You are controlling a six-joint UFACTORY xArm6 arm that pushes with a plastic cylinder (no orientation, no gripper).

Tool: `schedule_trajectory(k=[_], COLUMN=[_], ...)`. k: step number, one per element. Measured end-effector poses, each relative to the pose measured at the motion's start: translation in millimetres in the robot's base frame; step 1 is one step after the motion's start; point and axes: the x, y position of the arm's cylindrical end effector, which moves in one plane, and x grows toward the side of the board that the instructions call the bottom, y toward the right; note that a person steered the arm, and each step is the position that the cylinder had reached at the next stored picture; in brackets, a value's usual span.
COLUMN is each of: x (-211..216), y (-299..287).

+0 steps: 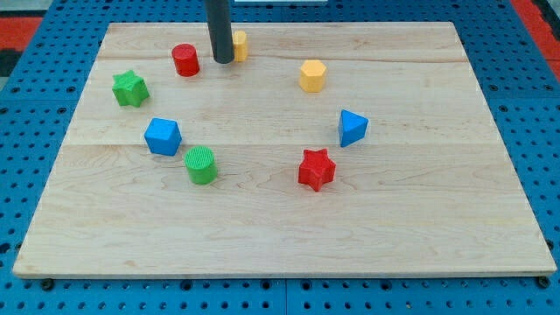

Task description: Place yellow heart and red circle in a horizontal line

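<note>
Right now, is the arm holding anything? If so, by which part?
Nothing is held; the rod cannot grip. My tip stands between the red circle and the yellow heart, right against the heart's left side, partly hiding it.

No legible text, labels, brands, numbers or signs anywhere in the camera view. The pale wooden board (280, 219) shows only bare wood grain, the small coloured blocks on it have plain unmarked faces, and the blue perforated surface (35, 157) around the board carries no print.
</note>
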Motion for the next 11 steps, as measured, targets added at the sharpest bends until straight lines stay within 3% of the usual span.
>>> schedule_trajectory(k=[2, 5, 6, 10, 11], x=[-3, -58, -61, -60, -35], y=[-41, -15, 63, 48, 48])
